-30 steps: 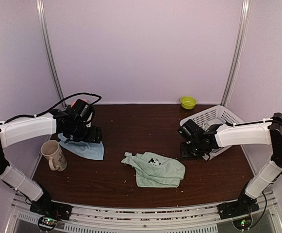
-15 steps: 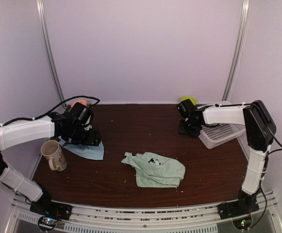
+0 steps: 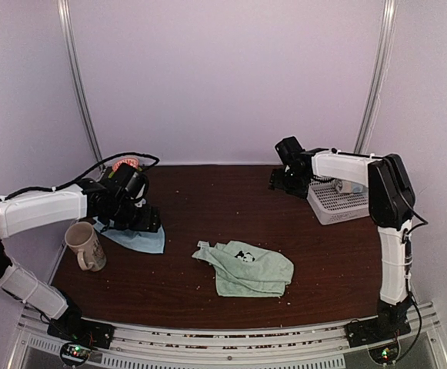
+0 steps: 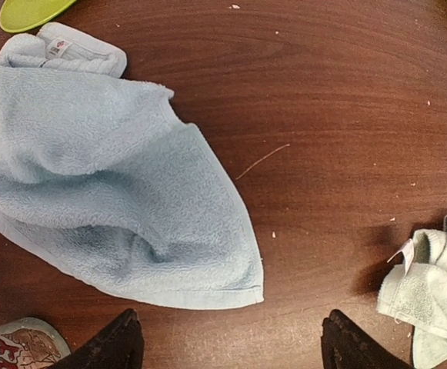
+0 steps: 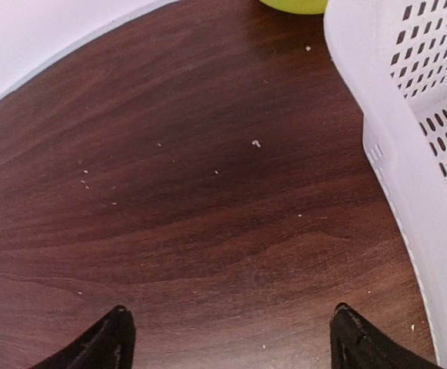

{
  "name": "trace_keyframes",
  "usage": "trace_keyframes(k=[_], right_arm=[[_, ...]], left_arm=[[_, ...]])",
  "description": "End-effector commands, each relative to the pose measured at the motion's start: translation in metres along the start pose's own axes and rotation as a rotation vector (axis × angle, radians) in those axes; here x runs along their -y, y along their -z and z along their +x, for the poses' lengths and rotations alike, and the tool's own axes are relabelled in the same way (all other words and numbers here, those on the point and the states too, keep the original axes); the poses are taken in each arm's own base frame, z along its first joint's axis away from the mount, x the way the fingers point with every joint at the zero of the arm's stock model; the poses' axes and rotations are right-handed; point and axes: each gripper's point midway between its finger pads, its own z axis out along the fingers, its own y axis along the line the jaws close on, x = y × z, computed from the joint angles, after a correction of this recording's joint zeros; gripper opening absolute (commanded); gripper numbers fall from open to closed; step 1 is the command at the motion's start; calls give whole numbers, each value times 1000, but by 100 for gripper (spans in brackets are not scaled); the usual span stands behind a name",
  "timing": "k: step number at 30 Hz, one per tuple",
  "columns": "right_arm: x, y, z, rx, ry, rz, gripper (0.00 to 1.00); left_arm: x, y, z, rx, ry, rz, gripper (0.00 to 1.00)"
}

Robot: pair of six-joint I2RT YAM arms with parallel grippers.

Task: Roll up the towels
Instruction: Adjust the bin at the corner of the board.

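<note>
blue towel [image 3: 138,238], green towel [image 3: 254,270] crumpled | dark wood table [image 3: 208,201], lilac walls [image 3: 223,77] | both jaws wide, empty

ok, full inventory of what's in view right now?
blue towel: 1, light blue, crumpled, left side
green towel: 1, sage-green with a dark mark, crumpled, centre front
mug: 1, beige patterned, upright, left edge beside the blue towel
basket: 1, white perforated, back right
bowl: 1, lime-green, by the basket, only its rim shows
small object: 1, orange-red, back left, too small to identify
table: 1, dark brown wood
left gripper: open, by the blue towel
right gripper: open, over bare table beside the basket
</note>
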Motion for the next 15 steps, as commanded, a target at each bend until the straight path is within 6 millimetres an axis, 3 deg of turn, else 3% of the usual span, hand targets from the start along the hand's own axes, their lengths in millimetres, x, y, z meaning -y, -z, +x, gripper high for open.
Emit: trace_keyframes(k=[1,4,7,11,15], right_arm=[[-40,59,-18,35,88,-185,92],[-63,102,-2,33,207,-269,91],[-76,149,34,45,337,-341,86],[-72,177,115,34,480,-427,76],[-74,194,173,37,565,-460,64]], left_arm=[[16,12,-10,60,-24,67,82],[28,22,-13,85,-56,107,83],[46,31,-9,89,-95,159,82],[77,33,9,57,-141,218,80],[92,24,25,22,-118,238,78]])
